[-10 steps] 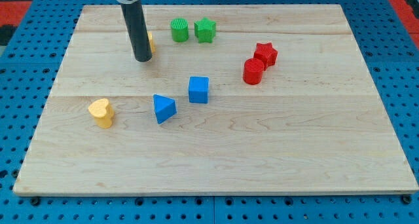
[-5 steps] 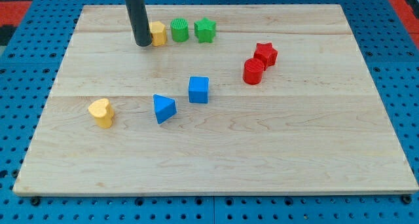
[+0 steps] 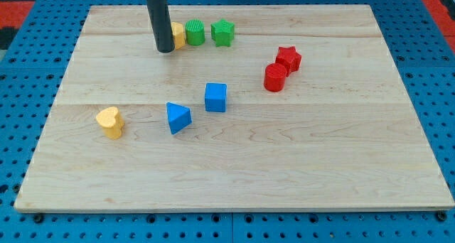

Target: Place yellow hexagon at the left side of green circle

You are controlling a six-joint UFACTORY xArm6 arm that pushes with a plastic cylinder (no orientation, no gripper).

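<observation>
The yellow hexagon [image 3: 178, 35] sits near the view's top, touching the left side of the green circle [image 3: 195, 33]. My dark rod stands just left of the hexagon and hides part of it. My tip [image 3: 165, 50] rests on the board against the hexagon's left side. A green star [image 3: 222, 33] sits just right of the green circle.
A red star [image 3: 288, 58] and a red cylinder [image 3: 275, 77] sit at the right. A blue cube [image 3: 215, 97] and a blue triangle [image 3: 178, 118] lie mid-board. A yellow heart [image 3: 110, 122] lies at the left. The wooden board [image 3: 284, 165] lies on a blue pegboard.
My tip has moved right and slightly up, pushing the yellow hexagon right until it touches the green circle. The other blocks have not moved.
</observation>
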